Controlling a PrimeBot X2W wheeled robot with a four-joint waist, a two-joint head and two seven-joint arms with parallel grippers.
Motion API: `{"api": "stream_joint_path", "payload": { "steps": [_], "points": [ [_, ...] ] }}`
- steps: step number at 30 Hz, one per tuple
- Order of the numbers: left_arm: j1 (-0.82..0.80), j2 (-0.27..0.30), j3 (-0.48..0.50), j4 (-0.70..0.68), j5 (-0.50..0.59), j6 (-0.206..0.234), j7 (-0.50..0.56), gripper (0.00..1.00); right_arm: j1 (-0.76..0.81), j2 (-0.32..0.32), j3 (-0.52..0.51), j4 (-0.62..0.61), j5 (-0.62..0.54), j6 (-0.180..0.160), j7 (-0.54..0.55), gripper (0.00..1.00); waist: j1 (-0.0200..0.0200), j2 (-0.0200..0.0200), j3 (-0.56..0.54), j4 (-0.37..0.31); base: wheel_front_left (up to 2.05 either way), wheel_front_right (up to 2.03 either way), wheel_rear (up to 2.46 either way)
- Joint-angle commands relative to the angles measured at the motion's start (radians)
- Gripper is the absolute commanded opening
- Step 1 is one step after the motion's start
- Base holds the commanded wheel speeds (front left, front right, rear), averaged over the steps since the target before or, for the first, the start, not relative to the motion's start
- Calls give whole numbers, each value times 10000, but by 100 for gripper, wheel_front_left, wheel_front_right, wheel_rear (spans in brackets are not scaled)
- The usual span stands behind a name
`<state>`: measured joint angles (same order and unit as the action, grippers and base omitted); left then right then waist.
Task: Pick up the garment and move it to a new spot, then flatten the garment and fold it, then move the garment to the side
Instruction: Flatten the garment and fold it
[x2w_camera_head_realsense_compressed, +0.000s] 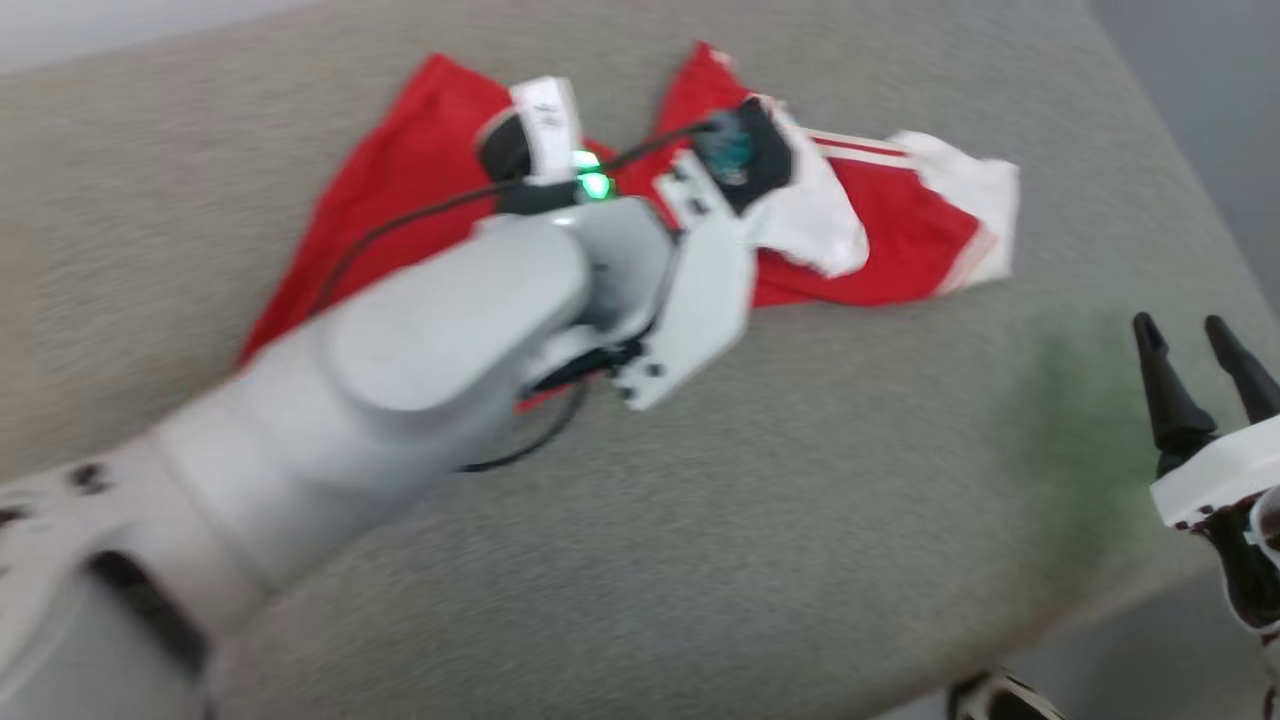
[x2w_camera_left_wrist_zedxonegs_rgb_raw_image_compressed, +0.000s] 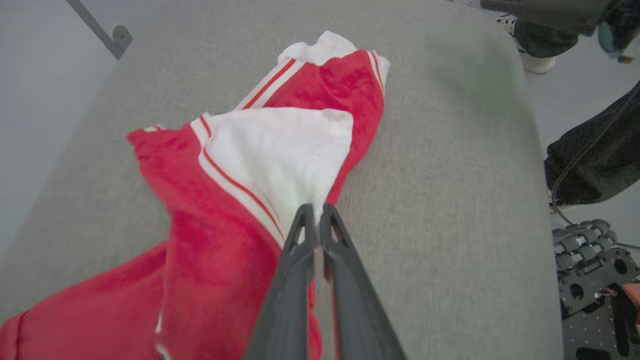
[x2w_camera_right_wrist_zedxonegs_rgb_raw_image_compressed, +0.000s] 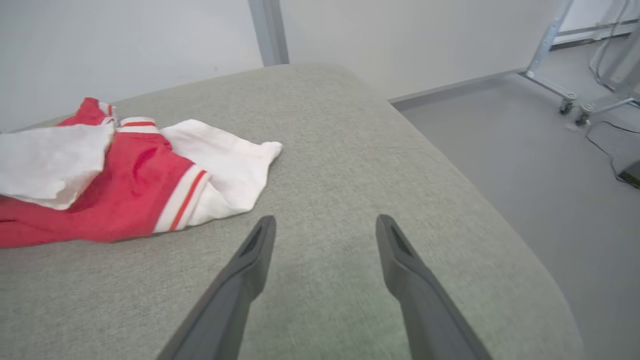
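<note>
The left arm stretches forward, its left gripper (x2w_camera_left_wrist_zedxonegs_rgb_raw_image_compressed: 315, 212) pinched shut on a white part of the one crumpled red-and-white jersey garment (x2w_camera_left_wrist_zedxonegs_rgb_raw_image_compressed: 220, 235). The right gripper (x2w_camera_right_wrist_zedxonegs_rgb_raw_image_compressed: 325, 225) hovers nearby, fingers spread apart.

left gripper (x2w_camera_left_wrist_zedxonegs_rgb_raw_image_compressed: 315, 210) pinched closed on the white sleeve (x2w_camera_left_wrist_zedxonegs_rgb_raw_image_compressed: 280, 145) of the garment (x2w_camera_left_wrist_zedxonegs_rgb_raw_image_compressed: 210, 215), red jersey crumpled, red-and-white striped trim, lying on grey fabric-covered desk (x2w_camera_left_wrist_zedxonegs_rgb_raw_image_compressed: 450, 200), person's dark trouser legs (x2w_camera_left_wrist_zedxonegs_rgb_raw_image_compressed: 590, 170) and white shoe (x2w_camera_left_wrist_zedxonegs_rgb_raw_image_compressed: 537, 62) at right, black machine base (x2w_camera_left_wrist_zedxonegs_rgb_raw_image_compressed: 595, 280) lower right
</note>
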<state>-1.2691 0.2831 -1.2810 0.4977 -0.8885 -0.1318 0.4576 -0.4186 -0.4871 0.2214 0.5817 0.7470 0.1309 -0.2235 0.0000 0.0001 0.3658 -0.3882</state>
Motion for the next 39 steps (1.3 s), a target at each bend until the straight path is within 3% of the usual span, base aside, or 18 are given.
{"api": "stream_joint_path", "payload": {
  "steps": [1, 9, 14, 19, 23, 27, 31, 36, 37, 39],
  "points": [
    [-64, 352, 6, -275, -240, 24, -69, 0, 138, -97, -99, -135, -108, -2, 95, 100, 0, -1, -479, 894, 0, 0, 0],
    [346, 3115, -1, -1885, -591, 24, -371, 0, 546, -343, -570, -951, -445, -2, 811, 100, 0, -1, -959, 2478, 0, 0, 0],
    [981, 4686, 6, -2560, -626, 24, -848, 0, 871, -351, -977, -1486, -756, -2, 1288, 100, 0, -1, -1094, 3057, 0, 0, 0],
    [1670, 5900, 16, -1904, -849, 24, -1641, 0, 1174, -225, -1383, -2002, -1051, -2, 1729, 100, 0, -1, -1175, 3324, 0, 0, 0],
    [2321, 6142, 20, -584, -1532, 26, -2264, 0, 1407, -117, -1664, -2439, -1307, -2, 2100, 100, 0, -1, -1204, 3343, 0, 0, 0],
    [3026, 5975, 337, 1166, -2747, 53, -2513, 0, 1655, -55, -1976, -2828, -1528, -2, 2457, 100, 0, -1, -1199, 3229, 0, 0, 0],
    [3736, 5457, 779, 2814, -3989, 231, -2335, 0, 1854, 20, -2251, -3196, -1693, -2, 2763, 100, 0, -1, -1182, 3047, 0, 0, 0],
    [4165, 4971, 1282, 3900, -4811, 209, -2630, 0, 2066, 91, -2494, -3512, -1848, -2, 3028, 100, 0, -1, -1202, 2945, 0, 0, 0],
    [4195, 4856, 1399, 4075, -4973, 178, -2762, 20, 2096, 110, -2541, -3590, -1880, -2, 3074, 100, 0, -1, -1207, 2943, 0, 0, 0],
    [4205, 4664, 1636, 4375, -5245, 133, -3084, 48, 2200, 140, -2637, -3753, -1978, -2, 3214, 100, 0, -1, -1252, 2949, 0, 0, 0]
  ]
}}
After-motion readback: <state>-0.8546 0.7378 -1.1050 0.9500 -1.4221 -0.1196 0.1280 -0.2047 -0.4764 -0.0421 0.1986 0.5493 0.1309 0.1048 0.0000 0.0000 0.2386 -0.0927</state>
